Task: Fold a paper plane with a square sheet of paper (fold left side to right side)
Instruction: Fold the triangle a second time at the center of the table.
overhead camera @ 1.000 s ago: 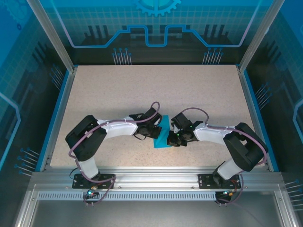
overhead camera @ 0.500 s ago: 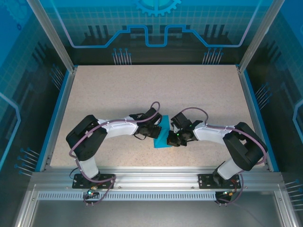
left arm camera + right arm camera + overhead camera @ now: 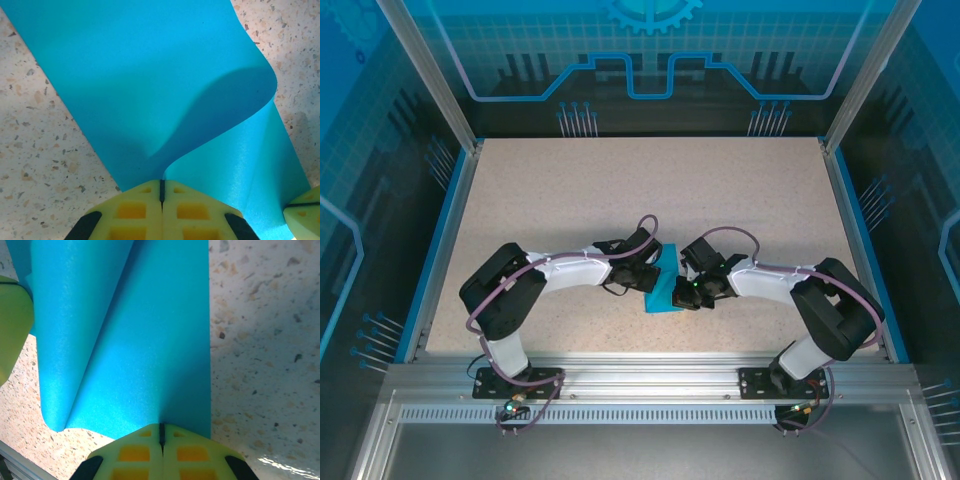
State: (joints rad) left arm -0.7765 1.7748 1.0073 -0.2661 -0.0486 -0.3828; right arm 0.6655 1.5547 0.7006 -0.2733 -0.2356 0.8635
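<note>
1. The square sheet of paper (image 3: 663, 298) is thin, smooth, matte teal-blue and unmarked. It is doubled over on itself with a soft rounded roll rather than a pressed crease.
2. It rests on a beige table (image 3: 620, 190) with a speckled, stone-like surface.
3. From above, the doubled sheet looks like a narrow strip. Its long axis runs near to far, with the near end leaning slightly left. It sits in the near middle of the table, directly between the 2 grippers.
4. The left gripper (image 3: 161, 192) has yellow-green fingers with square recesses. They are pressed together with the sheet's edge pinched in the seam, and the paper rises away from them in an S-shaped curl.
5. The right gripper (image 3: 161, 435) is likewise clamped on an edge of the sheet. A flat layer spreads away from it, and the rounded roll lies on the side toward the left gripper's finger.
</note>
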